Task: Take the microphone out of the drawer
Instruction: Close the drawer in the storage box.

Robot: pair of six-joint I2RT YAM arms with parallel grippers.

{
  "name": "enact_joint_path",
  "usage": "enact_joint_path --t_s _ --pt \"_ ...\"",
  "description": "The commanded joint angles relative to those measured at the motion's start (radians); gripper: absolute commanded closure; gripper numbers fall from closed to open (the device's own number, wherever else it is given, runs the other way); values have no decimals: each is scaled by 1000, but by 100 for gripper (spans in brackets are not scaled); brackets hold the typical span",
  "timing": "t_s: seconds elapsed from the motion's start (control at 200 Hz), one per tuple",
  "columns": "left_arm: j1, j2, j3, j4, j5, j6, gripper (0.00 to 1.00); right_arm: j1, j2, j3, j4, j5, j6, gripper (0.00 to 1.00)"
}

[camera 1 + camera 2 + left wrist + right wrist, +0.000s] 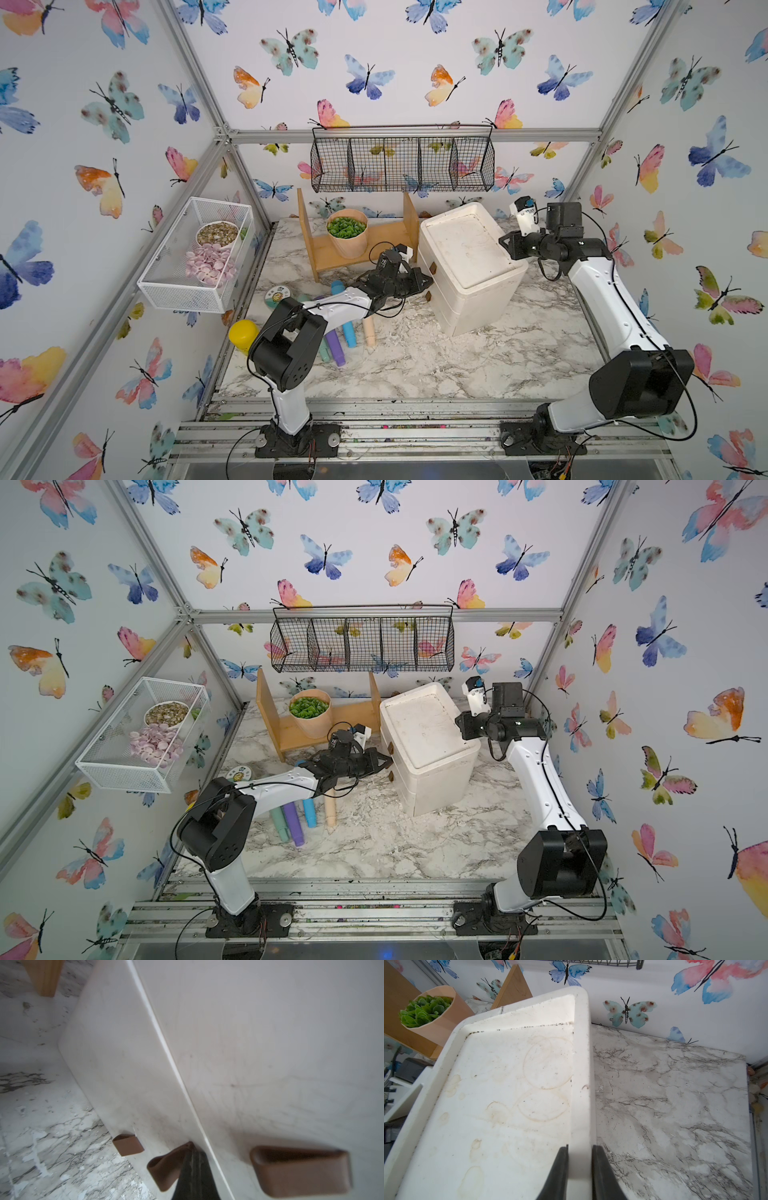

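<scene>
**pixelmoth:** ok so where's the microphone? been over all four views and can't spot it

**drawer_dan:** same, it doesn't show in any of them. The white drawer unit (469, 257) sits on the marble desk (415, 365), toward the back, turned at an angle. In both top views its fronts look pushed in, so whatever's inside is hidden.

**pixelmoth:** what's the left arm up to?

**drawer_dan:** The left arm (332, 305) reaches low across the desk to the front of the unit. In the left wrist view the left jaws are pinched together on a brown loop handle (164, 1169). It's the middle one of three brown loops on that face, right by the seam between two panels. Which drawer that loop belongs to, I honestly can't tell from that angle.

**pixelmoth:** and the right?

**drawer_dan:** The right arm (598, 286) comes in at the top of the unit from the opposite side. The right wrist view shows the right jaws clamped on the raised rim (581, 1064) of the stained top, one finger inside the rim and one outside.

**pixelmoth:** anything else around?

**drawer_dan:** There's a wooden shelf (386, 241) just beside the unit with a pot of green leaves (347, 232) on it. Some pastel cylinders (348, 332) lie on the desk under the left arm. A black wire basket (403, 166) hangs on the back wall, and a white mesh basket (183, 297) hangs on the side wall by the left arm.
</scene>
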Motion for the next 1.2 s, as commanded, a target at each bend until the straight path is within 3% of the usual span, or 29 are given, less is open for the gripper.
enact_joint_path --t_s 0.0,0.23,0.681,0.886,1.196 --pt "-9 53 53 47 40 -23 100 21 14 -9 -71 -143 43 96" --pt "-5 22 33 42 59 -6 100 21 9 -17 -70 -125 47 96" --pt "86 -196 -264 51 -4 -10 52 21 27 -19 -63 -111 62 96" --pt "106 -153 -385 288 39 -136 44 21 24 -20 -62 -110 61 96" --pt "103 -53 -421 529 22 -248 41 21 15 -26 -64 -109 62 96"
